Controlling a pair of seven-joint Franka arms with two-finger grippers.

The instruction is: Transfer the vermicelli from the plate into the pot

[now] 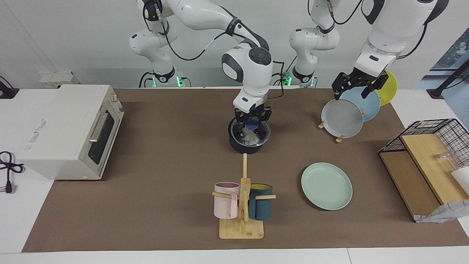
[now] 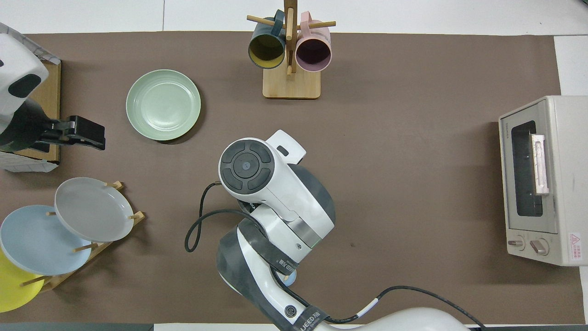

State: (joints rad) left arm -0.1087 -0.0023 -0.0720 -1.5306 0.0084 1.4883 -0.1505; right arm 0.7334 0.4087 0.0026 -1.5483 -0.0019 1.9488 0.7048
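The small dark pot (image 1: 249,145) stands mid-table, nearer to the robots than the mug tree. My right gripper (image 1: 253,126) hangs low over the pot's mouth, shut on the glass lid's knob. The lid sits beneath its fingertips, over the pot. In the overhead view the right arm covers the pot and the lid. The mint-green plate (image 1: 326,186) (image 2: 163,104) lies bare toward the left arm's end, farther from the robots than the pot. My left gripper (image 1: 352,91) (image 2: 92,134) waits open in the air over the plate rack.
A toaster oven (image 1: 69,132) sits at the right arm's end. A wooden mug tree (image 1: 242,205) carries a pink and a teal mug. The rack (image 1: 339,138) holds grey, light-blue and yellow plates. A wire basket and wooden boards (image 1: 425,154) stand at the left arm's end.
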